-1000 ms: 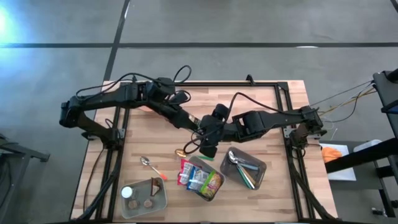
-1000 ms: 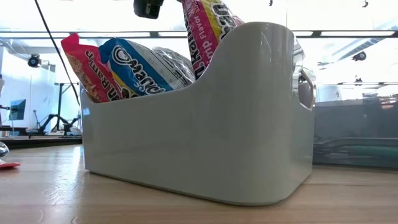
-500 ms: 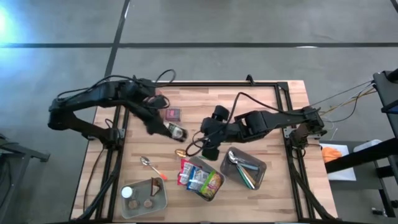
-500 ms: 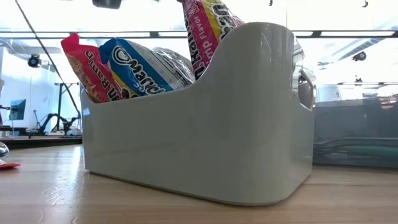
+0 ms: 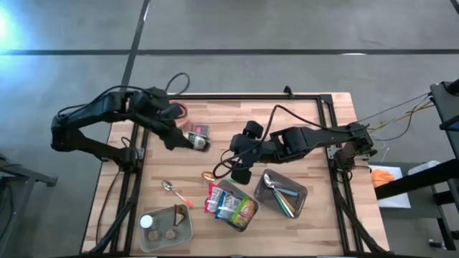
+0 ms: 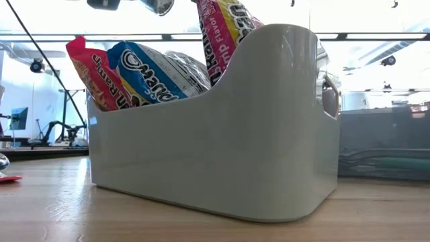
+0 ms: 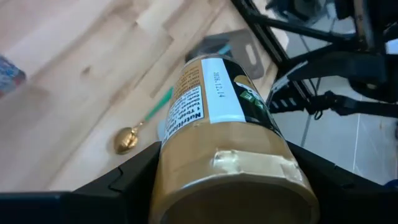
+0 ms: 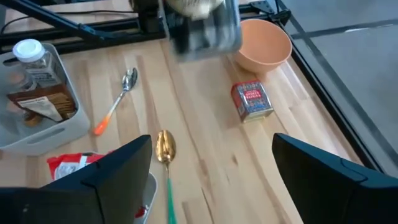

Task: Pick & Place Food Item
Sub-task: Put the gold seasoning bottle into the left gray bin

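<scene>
A jar [image 7: 217, 118] of tan spread with a printed label hangs above the table's left half, and my left gripper [image 5: 194, 141] is shut on it. My right gripper [image 5: 239, 170] stands open over the table's middle with nothing between its fingers [image 8: 118, 177]. In the right wrist view the jar [image 8: 202, 25] shows as a blur farther off. A grey bin [image 5: 231, 206] near the front edge holds several snack packets [image 6: 144, 74]. My left gripper pinches the jar between its two fingers [image 7: 127, 180], one on each side of the tan body [image 7: 174, 168]. The jar runs along the fingers and slants downward away from the wrist. It is lifted clear of the table.
On the far left lie an orange bowl [image 8: 264, 43] and a red tin [image 8: 252, 99]. A gold spoon [image 8: 165, 149] and an orange-handled spoon [image 5: 174, 190] lie mid-table. A cutlery bin [image 5: 281, 193] stands front right. A tray [image 5: 166, 228] with a bottle stands front left.
My left gripper has drawn back from my right gripper toward the table's left, carrying the jar clear of the table. My right gripper has stayed where it was.
</scene>
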Robot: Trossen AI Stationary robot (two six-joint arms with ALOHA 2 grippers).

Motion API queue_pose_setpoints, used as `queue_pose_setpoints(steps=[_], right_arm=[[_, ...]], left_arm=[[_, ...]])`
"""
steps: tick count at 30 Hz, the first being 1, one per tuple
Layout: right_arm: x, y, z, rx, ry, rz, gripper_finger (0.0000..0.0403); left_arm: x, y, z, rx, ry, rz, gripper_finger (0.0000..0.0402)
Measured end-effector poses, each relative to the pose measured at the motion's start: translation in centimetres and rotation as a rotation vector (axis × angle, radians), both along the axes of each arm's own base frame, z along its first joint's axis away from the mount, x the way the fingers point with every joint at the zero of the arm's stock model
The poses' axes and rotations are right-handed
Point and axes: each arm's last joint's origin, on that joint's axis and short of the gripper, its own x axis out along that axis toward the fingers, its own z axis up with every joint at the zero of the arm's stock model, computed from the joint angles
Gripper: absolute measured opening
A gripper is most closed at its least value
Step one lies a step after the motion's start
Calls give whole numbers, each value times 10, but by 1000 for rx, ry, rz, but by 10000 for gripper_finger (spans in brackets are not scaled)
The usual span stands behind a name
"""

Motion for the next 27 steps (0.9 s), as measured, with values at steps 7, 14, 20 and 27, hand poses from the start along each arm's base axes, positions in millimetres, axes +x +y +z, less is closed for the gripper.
queue_pose_setpoints(steps=[7, 14, 20, 27], right_arm=[[-2, -1, -3, -8, 38, -1, 331], [-8, -3, -9, -8, 115, -25, 331], [-12, -4, -14, -16, 170, -34, 331], [-15, -5, -21, -24, 226, -50, 331]], left_arm=[[-12, -8, -4, -33, 75, -100, 269], [-25, -35, -11, -25, 213, -253, 269], [-34, -67, -16, 110, 296, -363, 269], [-41, -116, -22, 277, 286, -536, 269]])
